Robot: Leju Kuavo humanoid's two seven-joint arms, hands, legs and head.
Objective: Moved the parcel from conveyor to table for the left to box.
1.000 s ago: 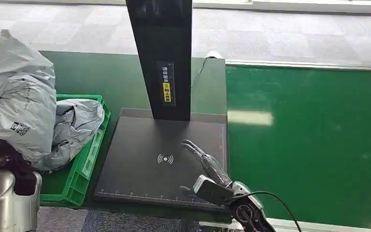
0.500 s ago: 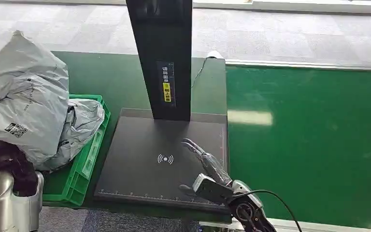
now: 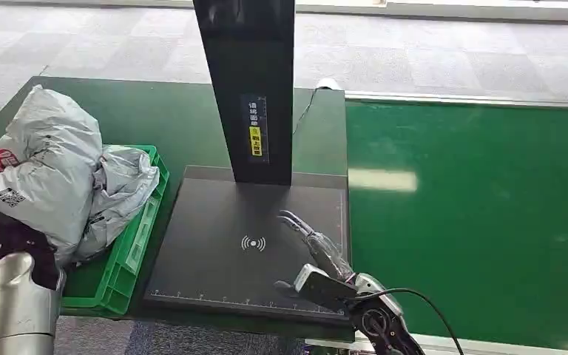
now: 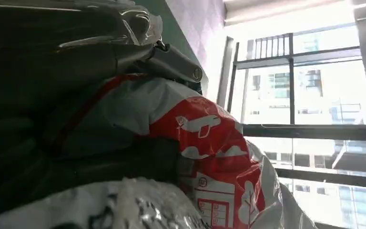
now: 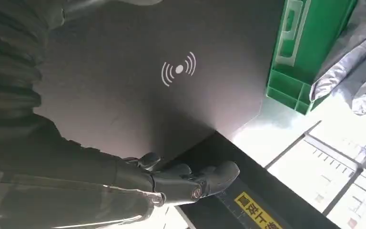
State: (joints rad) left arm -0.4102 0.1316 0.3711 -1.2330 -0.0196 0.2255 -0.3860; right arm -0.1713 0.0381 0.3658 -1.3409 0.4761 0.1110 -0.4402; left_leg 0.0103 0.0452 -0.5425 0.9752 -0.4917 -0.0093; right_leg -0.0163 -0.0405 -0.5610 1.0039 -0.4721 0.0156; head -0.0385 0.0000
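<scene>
Above the left hand [image 3: 11,248], its gripped parcel [image 3: 44,174]

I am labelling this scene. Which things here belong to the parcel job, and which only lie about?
Job:
- grey parcel, held by left hand
- green crate
- right hand, empty
- green conveyor

Lying about:
- black scanner pad
- black post
- second grey bag in crate
</scene>
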